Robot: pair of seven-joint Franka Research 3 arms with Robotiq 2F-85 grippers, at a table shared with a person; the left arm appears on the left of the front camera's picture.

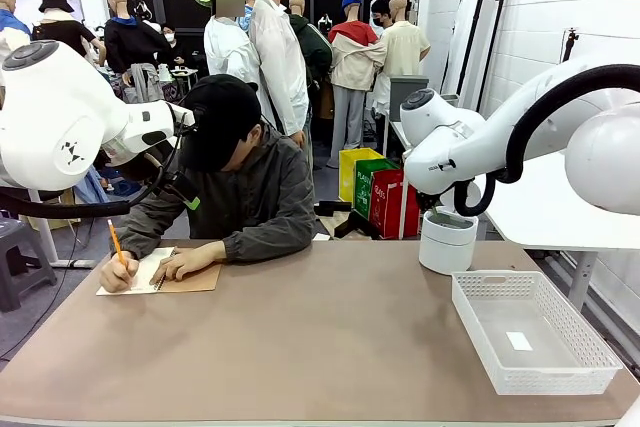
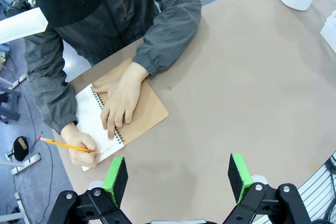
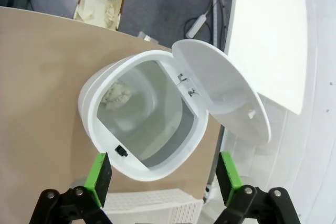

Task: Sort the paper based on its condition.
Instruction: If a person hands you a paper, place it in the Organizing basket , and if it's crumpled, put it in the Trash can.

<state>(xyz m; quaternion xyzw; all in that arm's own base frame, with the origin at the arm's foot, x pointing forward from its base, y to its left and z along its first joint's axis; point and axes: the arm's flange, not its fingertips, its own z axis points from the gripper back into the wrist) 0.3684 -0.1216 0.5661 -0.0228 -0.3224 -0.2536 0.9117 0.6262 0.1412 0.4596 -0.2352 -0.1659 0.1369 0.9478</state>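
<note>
The right gripper (image 3: 163, 178) hangs with its green pads (image 3: 100, 174) wide apart and nothing between them, straight over a white bin (image 3: 105, 129) whose round lid (image 3: 226, 93) is tipped up and back. This wrist view looks down the bin's mouth, where the paper (image 3: 118, 95) lies as a crumpled white wad on the bottom, close against the wall. The front view takes the bin (image 1: 447, 242) from the side, standing near the table's far right edge under the right arm. Low in the right wrist view the rim of a white mesh basket (image 3: 152, 205) peeks in. From the front the basket (image 1: 470, 322) sits just on the near side of the bin, hard by the table's right edge, with a small white label on its floor. The left gripper (image 2: 177, 179) is likewise spread and empty, hovering over bare brown table (image 2: 236, 103). Beyond it a person's hand (image 2: 122, 100) lies flat on an open spiral notebook (image 2: 144, 114) with a brown cover. The person's other hand (image 2: 81, 148) puts a yellow pencil (image 2: 63, 144) to the white page. The notebook lies close to the table's far left edge. Between it and the bin and basket stretches a wide bare run of tabletop.
</note>
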